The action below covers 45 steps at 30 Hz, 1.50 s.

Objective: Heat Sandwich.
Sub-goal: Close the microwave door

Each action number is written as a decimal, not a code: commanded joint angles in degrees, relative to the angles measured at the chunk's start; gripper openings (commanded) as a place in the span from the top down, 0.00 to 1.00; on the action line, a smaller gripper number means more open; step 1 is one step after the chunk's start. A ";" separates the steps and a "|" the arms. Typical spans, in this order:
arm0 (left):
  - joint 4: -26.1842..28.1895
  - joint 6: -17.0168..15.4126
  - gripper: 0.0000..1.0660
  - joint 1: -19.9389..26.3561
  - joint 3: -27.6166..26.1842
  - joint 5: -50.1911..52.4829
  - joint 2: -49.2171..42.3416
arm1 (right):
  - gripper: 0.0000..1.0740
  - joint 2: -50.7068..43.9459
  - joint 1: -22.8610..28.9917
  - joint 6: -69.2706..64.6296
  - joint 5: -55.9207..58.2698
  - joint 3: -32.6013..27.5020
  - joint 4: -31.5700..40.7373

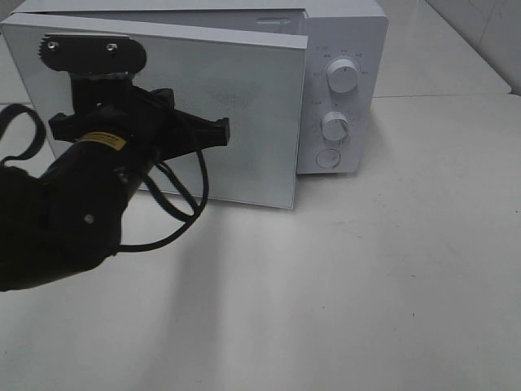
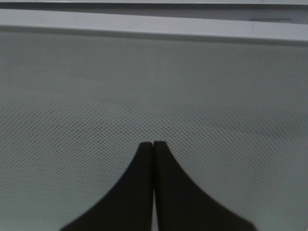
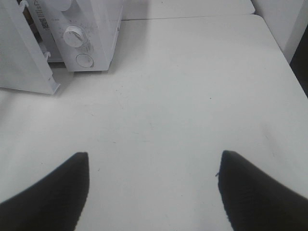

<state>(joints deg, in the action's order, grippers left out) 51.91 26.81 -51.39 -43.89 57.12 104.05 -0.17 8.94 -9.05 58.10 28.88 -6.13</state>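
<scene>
While the left gripper (image 2: 153, 144), jaws pressed together and empty, meets the microwave door (image 1: 244, 106) at 10 o'clock, the right gripper (image 3: 154, 154) hangs spread wide over the table (image 1: 366, 285). The sandwich is nowhere visible. Off-centre pushing risks the tips skidding, leaving the door ajar.

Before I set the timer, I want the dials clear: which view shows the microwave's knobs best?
Exterior high: both knobs face the camera, unblocked. Right wrist catches them oblique, the upper one cut off. Left wrist shows only door mesh.
</scene>
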 commanded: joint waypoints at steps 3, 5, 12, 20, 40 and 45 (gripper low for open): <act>2.92 3.15 1.00 -1.26 -6.02 1.15 3.84 | 0.31 -1.66 -0.06 0.40 -0.69 -0.17 -0.74; 3.04 7.16 1.00 -1.32 -9.91 1.15 6.30 | 0.31 -1.66 -0.06 0.40 -0.69 -0.17 -0.74; 6.59 9.40 1.00 -1.55 -17.59 0.97 9.85 | 0.31 -1.66 -0.06 0.40 -0.69 -0.17 -0.74; 7.39 9.45 1.00 -1.55 -22.92 1.38 12.66 | 0.31 -1.66 -0.06 0.40 -0.69 -0.17 -0.74; 6.53 10.89 1.00 0.52 -28.30 0.63 15.70 | 0.31 -1.66 -0.06 0.40 -0.69 -0.17 -0.80; 6.47 10.83 1.00 1.89 -28.36 0.46 15.76 | 0.31 -1.66 -0.06 0.40 -0.69 -0.17 -0.80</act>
<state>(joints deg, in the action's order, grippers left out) 57.35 37.64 -51.62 -71.33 56.72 119.46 -0.17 8.94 -9.05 58.10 28.88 -6.19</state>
